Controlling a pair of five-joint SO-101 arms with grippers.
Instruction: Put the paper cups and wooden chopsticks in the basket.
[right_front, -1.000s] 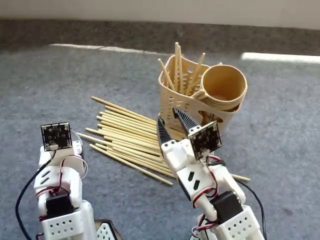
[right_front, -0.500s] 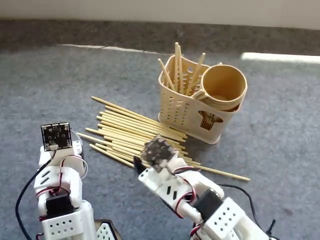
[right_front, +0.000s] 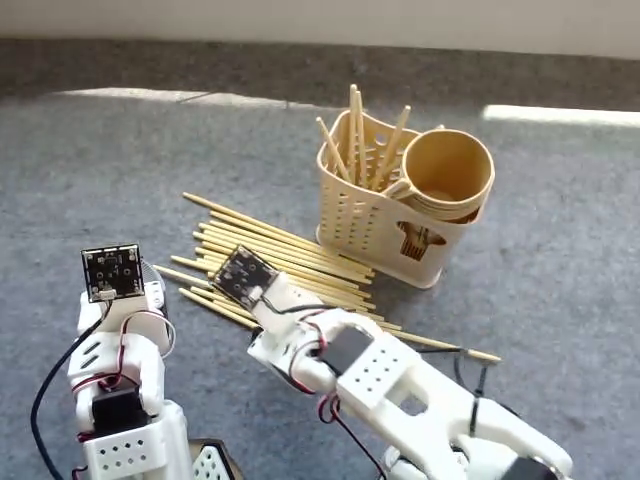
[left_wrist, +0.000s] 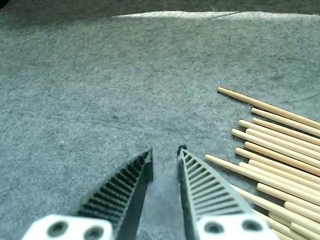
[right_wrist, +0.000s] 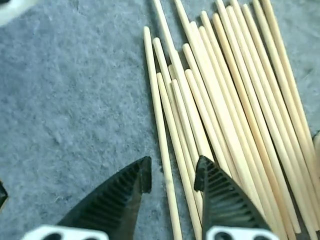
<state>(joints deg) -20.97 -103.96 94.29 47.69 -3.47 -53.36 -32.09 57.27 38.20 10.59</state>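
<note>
Grey carpet (right_front: 120, 170), pale wall (right_front: 300, 15) behind; right claw (right_wrist: 172, 172) spread over chopsticks (right_wrist: 220, 90); left claw (left_wrist: 165, 155) slightly parted.

I see the cream, slotted basket (right_front: 375, 215) standing upright. A nested stack of tan paper cups (right_front: 447, 172) sits tilted in one end of it. A few wooden chopsticks (right_front: 358, 130) stand in its other end. Many loose chopsticks (right_front: 280, 270) lie flat and roughly parallel just beside the basket's base, on the side away from the cups.

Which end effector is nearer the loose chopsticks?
Right. The right end effector hangs over the loose chopsticks; the left end effector sits beside them, over carpet.
</note>
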